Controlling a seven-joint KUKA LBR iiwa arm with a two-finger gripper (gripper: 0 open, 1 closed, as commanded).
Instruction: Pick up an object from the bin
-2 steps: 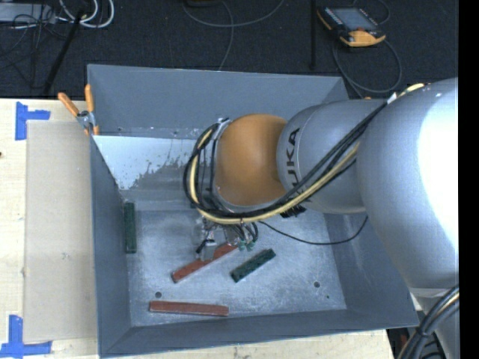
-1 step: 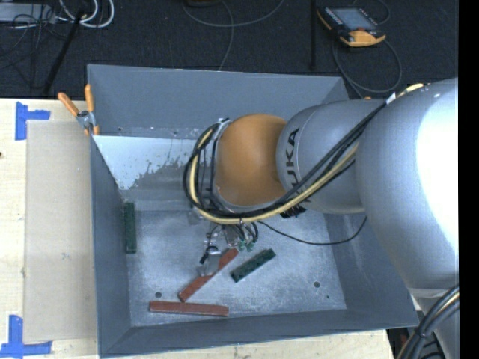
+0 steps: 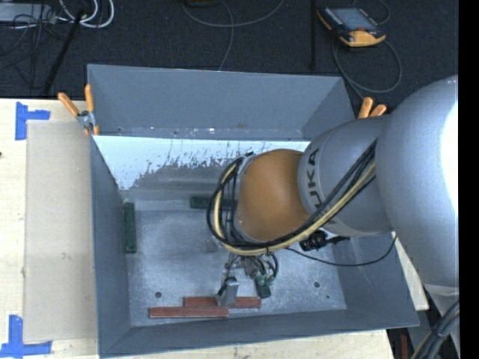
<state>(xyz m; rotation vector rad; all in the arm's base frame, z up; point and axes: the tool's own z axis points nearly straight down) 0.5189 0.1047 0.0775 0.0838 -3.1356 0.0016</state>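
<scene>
End effector [image 3: 241, 286]: lower middle of frame, just over the red-brown strip's right end; open or closed, cannot tell.
Red-brown strip [image 3: 209, 303]: flat, straight-edged, near the bin's lower wall, a second strip [image 3: 179, 313] alongside.
Bin [image 3: 165, 275]: grey speckled metal, floor bare at centre left.
Dark green bar [image 3: 129, 226]: along left wall.

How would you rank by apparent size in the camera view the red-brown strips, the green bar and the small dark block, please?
1. red-brown strips, front
2. green bar, left wall
3. small dark block, back
</scene>
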